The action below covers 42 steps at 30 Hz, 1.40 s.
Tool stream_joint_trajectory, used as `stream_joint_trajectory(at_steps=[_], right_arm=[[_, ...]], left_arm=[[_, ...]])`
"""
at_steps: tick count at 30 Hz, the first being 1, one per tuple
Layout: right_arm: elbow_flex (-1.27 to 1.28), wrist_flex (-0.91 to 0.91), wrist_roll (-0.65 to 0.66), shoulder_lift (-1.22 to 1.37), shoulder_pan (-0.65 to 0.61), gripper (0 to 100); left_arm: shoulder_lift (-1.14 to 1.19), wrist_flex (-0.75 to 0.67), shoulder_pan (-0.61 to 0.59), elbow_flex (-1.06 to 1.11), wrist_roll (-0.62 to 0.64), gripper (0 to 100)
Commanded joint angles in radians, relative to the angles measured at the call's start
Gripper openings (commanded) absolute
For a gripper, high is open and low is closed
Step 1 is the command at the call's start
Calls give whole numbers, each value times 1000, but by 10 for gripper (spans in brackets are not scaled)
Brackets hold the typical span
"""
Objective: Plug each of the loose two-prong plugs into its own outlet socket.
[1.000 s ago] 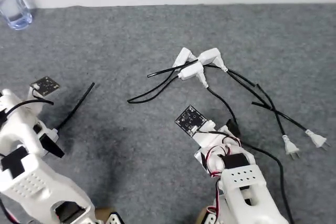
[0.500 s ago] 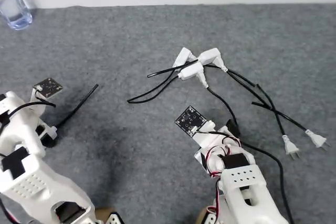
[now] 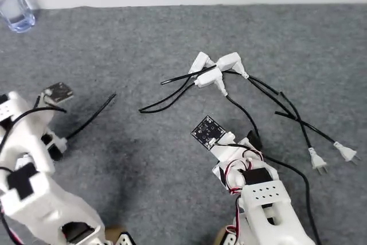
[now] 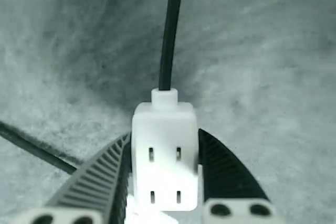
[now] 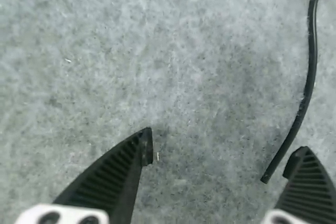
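My left gripper (image 4: pixel 164 139) is shut on a white outlet socket block (image 4: pixel 164 156) that shows two pairs of slots. Its black cord (image 4: pixel 169 30) runs away over the grey mat. In the high view that cord (image 3: pixel 92 116) trails right from the left arm. Two loose two-prong plugs (image 3: pixel 316 162) (image 3: pixel 347 153) lie at the right on black cords. A cluster of white plugs and sockets (image 3: pixel 212 70) sits at the centre back. My right gripper (image 5: pixel 220 161) is open just above the mat, with a black cord (image 5: pixel 304 87) passing close to one finger.
A clear plastic bottle (image 3: pixel 14 4) stands at the back left corner. Black cords (image 3: pixel 287 107) cross between the cluster and the loose plugs. A looped cord (image 3: pixel 166 96) lies left of the cluster. Bare grey mat (image 3: pixel 126 44) stretches between the arms.
The left arm has barely moved, and the cord trailing from it has slid right across the mat. The right arm and the plugs have not moved.
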Motion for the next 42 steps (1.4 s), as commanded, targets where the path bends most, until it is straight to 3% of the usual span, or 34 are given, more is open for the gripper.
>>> stream_joint_trajectory(at_steps=[1, 7, 11, 16, 24, 31, 37, 42], right_arm=[[-11, -21, 8, -15, -8, 383], [-12, -21, 9, -15, 7, 383], [-34, -50, 0, -16, 122, 383], [-58, -105, -100, -16, 272, 383], [-81, -154, -203, -16, 412, 383], [-100, -205, -344, -16, 567, 383], [-101, -213, -362, -16, 581, 383], [-97, -231, -361, -16, 582, 383]], left_arm=[[-180, 75, 71, -30, -8, 13], [-364, 247, 229, 28, -6, 13], [-466, 265, 384, 130, 46, 13], [-532, 186, 591, 274, 160, 13], [-532, 11, 911, 447, 351, 13], [-531, -155, 1059, 486, 459, 13], [-516, -264, 1191, 483, 523, 13], [-311, -341, 1237, 412, 539, 13]])
